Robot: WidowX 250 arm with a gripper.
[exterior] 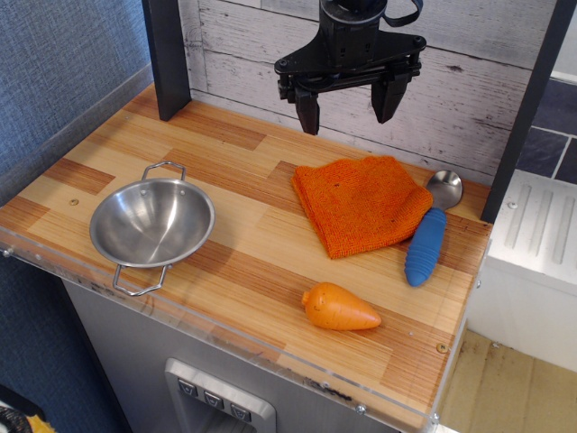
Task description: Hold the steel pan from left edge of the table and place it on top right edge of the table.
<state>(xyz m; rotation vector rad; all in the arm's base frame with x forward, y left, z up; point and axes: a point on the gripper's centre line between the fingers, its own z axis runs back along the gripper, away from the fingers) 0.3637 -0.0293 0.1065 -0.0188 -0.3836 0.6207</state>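
The steel pan is a shiny round bowl with two thin wire loop handles. It sits upright and empty near the left front edge of the wooden table. My gripper hangs high above the back middle of the table, near the white plank wall. Its two black fingers point down and stand wide apart, with nothing between them. It is well to the right of the pan and far above it, roughly over the back edge of the orange cloth.
An orange cloth lies right of centre. A steel spoon with a blue handle lies at the cloth's right. A toy carrot lies near the front edge. A dark post stands at the back left. A clear plastic rim lines the table's front.
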